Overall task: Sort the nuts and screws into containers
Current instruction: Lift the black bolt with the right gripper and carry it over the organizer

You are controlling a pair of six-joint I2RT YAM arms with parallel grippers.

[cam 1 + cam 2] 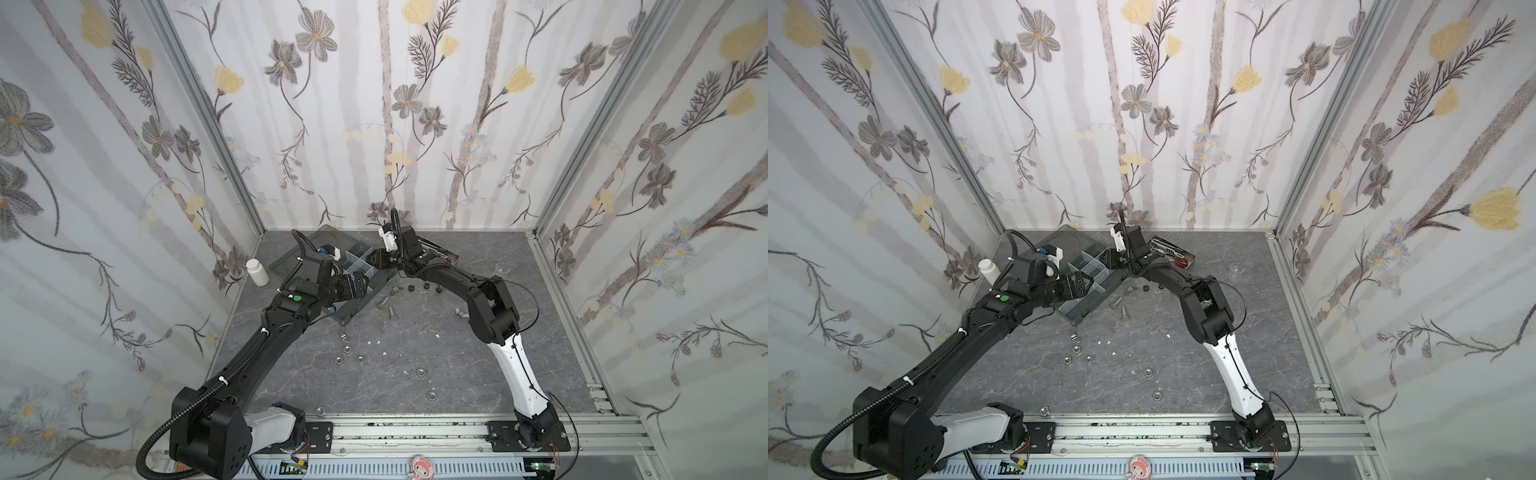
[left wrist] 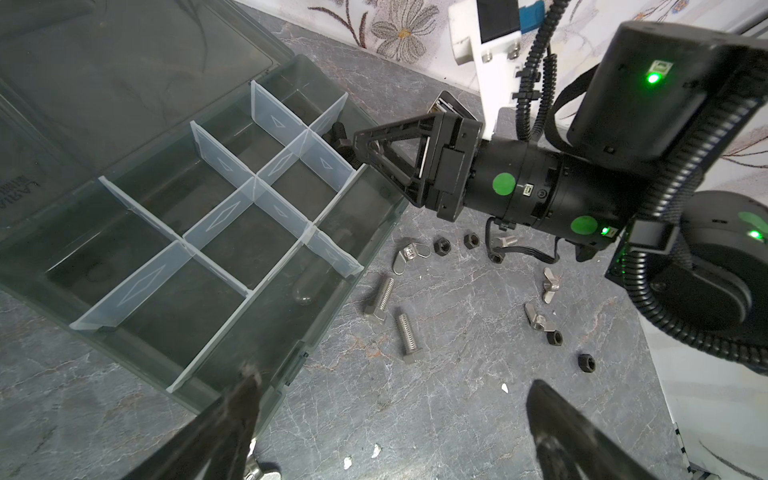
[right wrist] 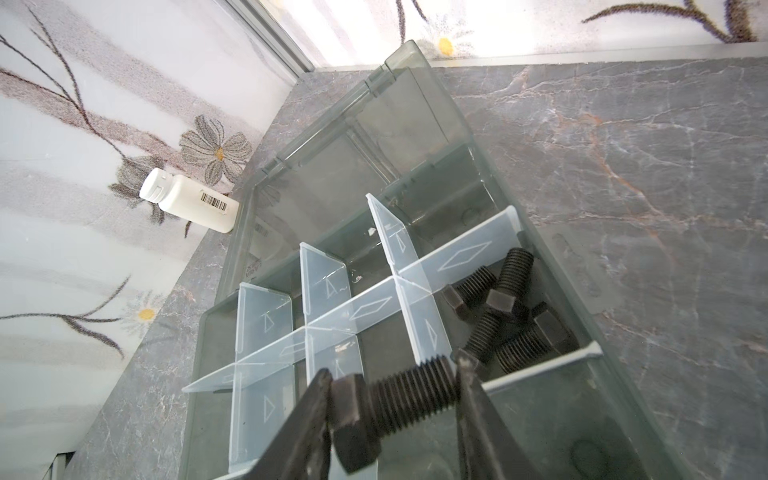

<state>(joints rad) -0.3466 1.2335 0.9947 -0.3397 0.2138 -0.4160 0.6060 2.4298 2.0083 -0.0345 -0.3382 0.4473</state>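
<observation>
The grey organizer box (image 2: 374, 232) lies open, and clear dividers split it into containers. My right gripper (image 3: 394, 374) is shut on a black screw (image 3: 399, 399), held end to end between its fingers above the box. Just beyond it, one end compartment holds several black screws (image 3: 507, 316). My left gripper (image 2: 392, 378) hangs open and empty over the table beside the box's near wall. Two silver screws (image 2: 380, 301) and black nuts (image 2: 441, 246) lie on the table next to the box. Silver nuts (image 1: 360, 358) are scattered nearer the front.
A white bottle (image 1: 257, 272) stands left of the box by the wall. A metal tin (image 1: 1173, 253) with tools sits behind the right arm. Silver wing nuts (image 2: 409, 253) and white crumbs (image 1: 384, 353) lie among the loose parts. The box lid (image 2: 124, 62) lies open behind the compartments.
</observation>
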